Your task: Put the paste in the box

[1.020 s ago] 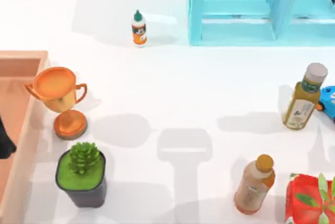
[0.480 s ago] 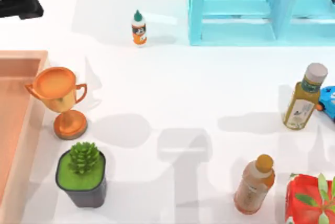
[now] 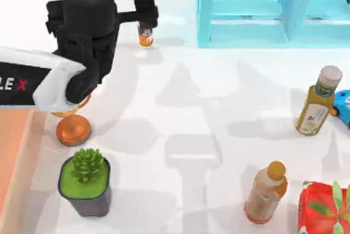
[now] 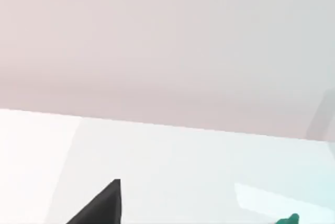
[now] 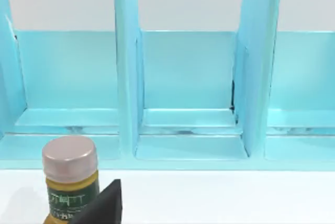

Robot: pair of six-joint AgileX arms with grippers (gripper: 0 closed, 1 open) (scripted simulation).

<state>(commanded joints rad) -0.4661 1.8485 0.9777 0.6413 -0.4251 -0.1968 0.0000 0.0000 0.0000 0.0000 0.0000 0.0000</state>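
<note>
Green-capped paste [image 3: 145, 36] sits just under left gripper [image 3: 145, 14], beside its dark fingertip; jaw spacing can't tell.

Wide open white table [image 3: 219, 97] through the middle, an easy lane. At 1 o'clock the turquoise shelf cabinet [image 3: 262, 10] walls off the far edge, just beside the paste [image 3: 145, 36]. The left arm hangs over the 10 o'clock corner, above the trophy [image 3: 71, 130]. The potted succulent [image 3: 86, 182] stands at 7 o'clock beside the box [image 3: 16, 152]. Two bottles [image 3: 317, 105] [image 3: 265, 193] crowd 3 to 5 o'clock.
</note>
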